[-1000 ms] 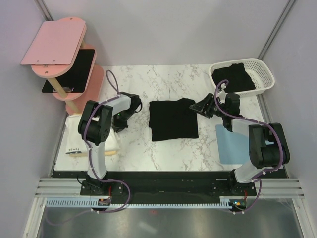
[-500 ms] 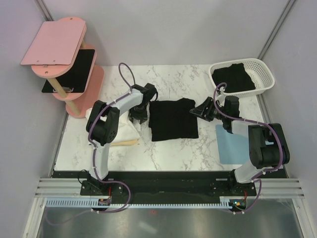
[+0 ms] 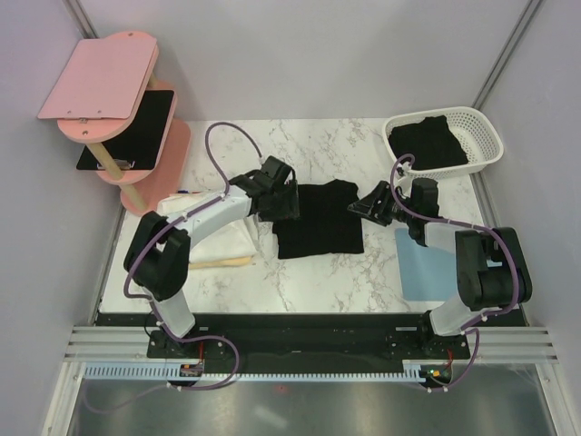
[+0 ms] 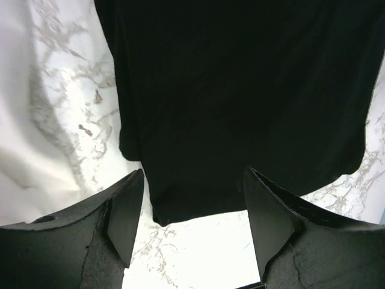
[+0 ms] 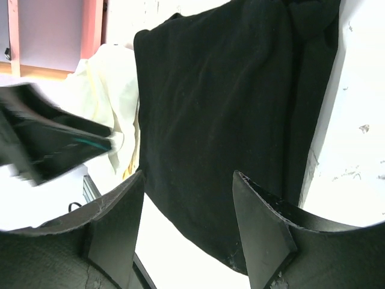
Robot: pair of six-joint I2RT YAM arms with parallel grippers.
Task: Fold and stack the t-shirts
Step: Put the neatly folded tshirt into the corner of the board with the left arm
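Item one: a plain black short-sleeved t-shirt (image 3: 318,220) of soft matte fabric is lying folded into a rough rectangle at the middle of the white marble-patterned tabletop (image 3: 309,145). All positions below are being given relative to this folded shirt.

The left pincer (image 3: 280,202) is hanging at the shirt's left edge, its jaws standing apart with nothing gripped between them. In the left wrist view a corner of the shirt is showing in the gap between the two black fingers (image 4: 126,217). They are not touching the fabric.

The right pincer (image 3: 368,202) is hanging at the shirt's far right corner, its jaws likewise standing apart and gripping nothing. The right wrist view is showing black fabric spreading beneath the gap.

A second black t-shirt (image 3: 427,141) is lying bunched inside a white slotted plastic basket (image 3: 486,136), well apart from the folded shirt on its far right. A pale blue flat rectangular mat (image 3: 413,268) is lying to its near right. A cream-coloured cloth (image 3: 227,238) is lying just to its left, beneath the left arm. A pink tiered shelf stand (image 3: 100,77) is standing to its far left, carrying a rigid glossy black rectangle (image 3: 132,127) on a middle tier.
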